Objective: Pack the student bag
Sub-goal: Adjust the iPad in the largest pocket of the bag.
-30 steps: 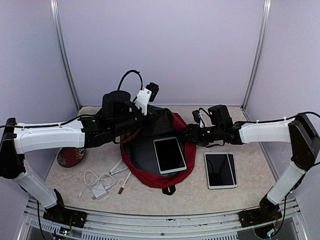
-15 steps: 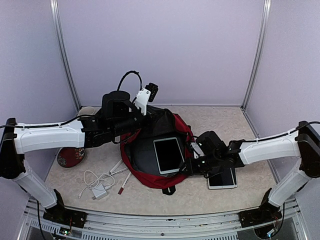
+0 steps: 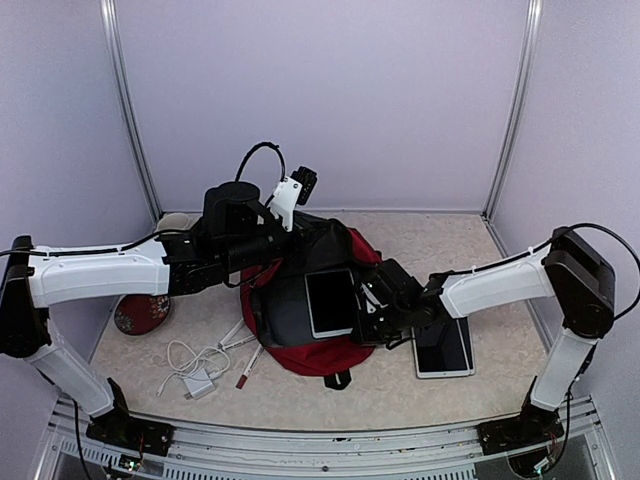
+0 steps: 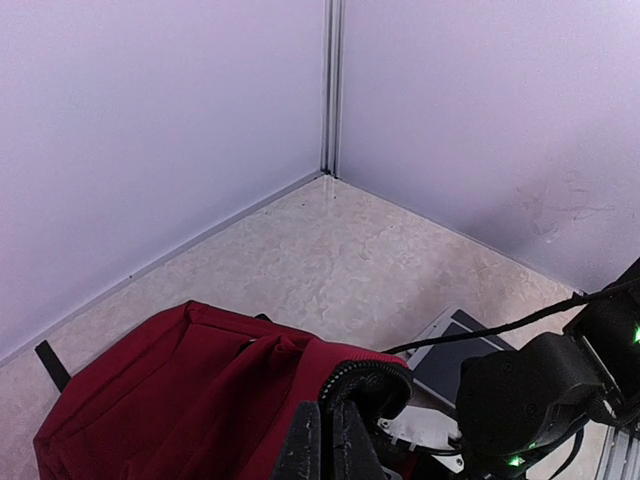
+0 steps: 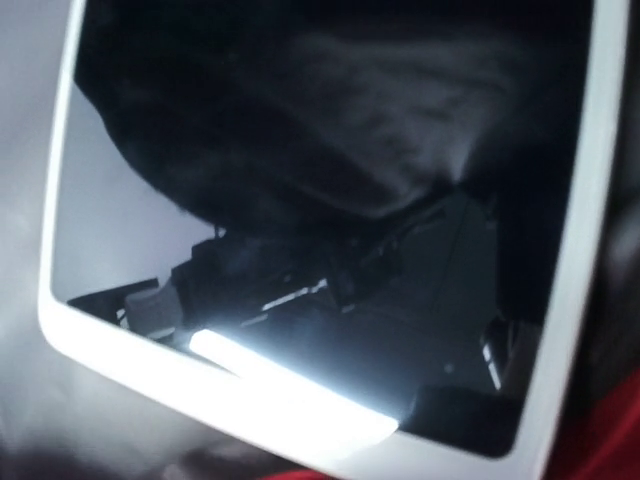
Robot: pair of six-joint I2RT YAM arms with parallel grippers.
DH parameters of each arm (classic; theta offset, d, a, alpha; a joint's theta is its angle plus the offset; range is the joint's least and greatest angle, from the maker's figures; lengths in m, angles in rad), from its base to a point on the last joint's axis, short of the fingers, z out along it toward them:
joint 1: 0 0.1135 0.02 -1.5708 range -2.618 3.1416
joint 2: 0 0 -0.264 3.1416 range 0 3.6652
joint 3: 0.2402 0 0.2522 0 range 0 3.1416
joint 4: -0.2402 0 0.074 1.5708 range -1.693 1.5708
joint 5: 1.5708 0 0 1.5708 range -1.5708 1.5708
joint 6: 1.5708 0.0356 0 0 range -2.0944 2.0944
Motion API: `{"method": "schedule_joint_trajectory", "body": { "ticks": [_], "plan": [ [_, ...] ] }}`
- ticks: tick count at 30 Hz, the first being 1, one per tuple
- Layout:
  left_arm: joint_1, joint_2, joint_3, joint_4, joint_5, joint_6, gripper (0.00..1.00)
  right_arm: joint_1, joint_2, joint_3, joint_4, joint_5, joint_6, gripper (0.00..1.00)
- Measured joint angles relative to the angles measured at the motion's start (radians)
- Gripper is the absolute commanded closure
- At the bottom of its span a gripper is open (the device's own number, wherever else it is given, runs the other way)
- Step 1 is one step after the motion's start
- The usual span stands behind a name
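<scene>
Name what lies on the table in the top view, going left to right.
Dark-red round object → white charger with cable → student bag → white tablet lying flat beside the bag.

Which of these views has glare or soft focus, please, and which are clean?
Right wrist view: too close to the white-framed tablet with dark glass, so soft, with a blown-out glare streak on its lower bezel and murky reflections in the screen. Left wrist view: evenly lit, the dark-red fabric backpack crisp. Top external view: sharp, diffuse light, only faint shadows.
</scene>
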Motion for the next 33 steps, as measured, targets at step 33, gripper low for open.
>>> {"method": "schedule_joint_trajectory", "body": {
  "ticks": [33],
  "plan": [
    [0.187, 0.04, -0.013, -0.053, -0.01, -0.13, 1.0, -0.11, -0.395, -0.06, -0.091, -0.002, -0.227, 0.73]
  ]
}}
